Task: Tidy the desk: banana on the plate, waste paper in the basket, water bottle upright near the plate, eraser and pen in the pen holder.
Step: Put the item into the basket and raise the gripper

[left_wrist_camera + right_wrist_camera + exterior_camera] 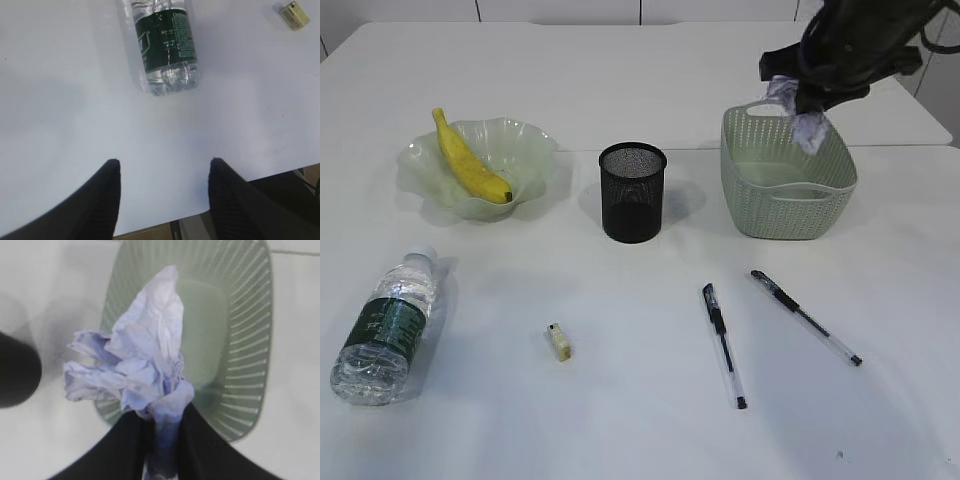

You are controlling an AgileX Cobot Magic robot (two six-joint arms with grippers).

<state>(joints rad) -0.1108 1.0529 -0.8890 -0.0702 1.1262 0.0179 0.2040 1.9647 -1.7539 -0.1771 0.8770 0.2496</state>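
Right tool (162,427) pinching crumpled waste paper (137,365), above the green basket (245,340)

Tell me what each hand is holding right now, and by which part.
The right hand pinches the crumpled waste paper by its twisted lower end, above the basket. The left hand is open and holds nothing.
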